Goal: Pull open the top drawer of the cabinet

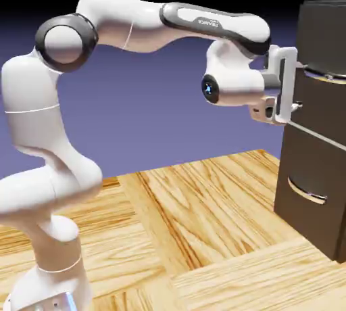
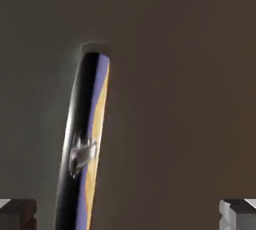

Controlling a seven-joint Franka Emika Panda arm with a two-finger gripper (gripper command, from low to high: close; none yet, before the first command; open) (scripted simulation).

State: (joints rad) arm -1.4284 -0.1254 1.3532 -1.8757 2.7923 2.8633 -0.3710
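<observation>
hand (image 1: 298, 86) (image 2: 128, 215): released, its two fingers (image 1: 297, 106) (image 2: 239, 216) spread wide; nothing held between them.

top drawer (image 1: 321, 108) (image 2: 165, 114): upper part of the dark cabinet (image 1: 314, 188), at the exterior view's right. the hand is up beside its front, on the side toward the exterior view's left, with the fingers directed at it. front sits in line with the rest of the cabinet face; drawer looks closed. a pale seam runs below it, slanting down toward the exterior view's right.

top handle (image 1: 328, 76) (image 2: 72, 134): curved silver bar on the drawer front, near the fingertips in the exterior view. contact with either finger: cannot tell from that side.

hand view: drawer front fills most of the frame, dark grey at the left, browner at the right. handle runs lengthwise up the frame, slightly tilted, its lower end cut off by the bottom edge. it lies nearer the left fingertip of that view than the right one, so off centre between the two. bright, violet and yellowish streaks show along the bar.

lower handle (image 1: 307, 191): same curved form, on the lower drawer (image 1: 314, 168), well below the hand.

arm (image 1: 128, 22): white, arched over from the exterior view's left, wrist bent near the cabinet. wood-patterned surface (image 1: 203, 215) beneath.
</observation>
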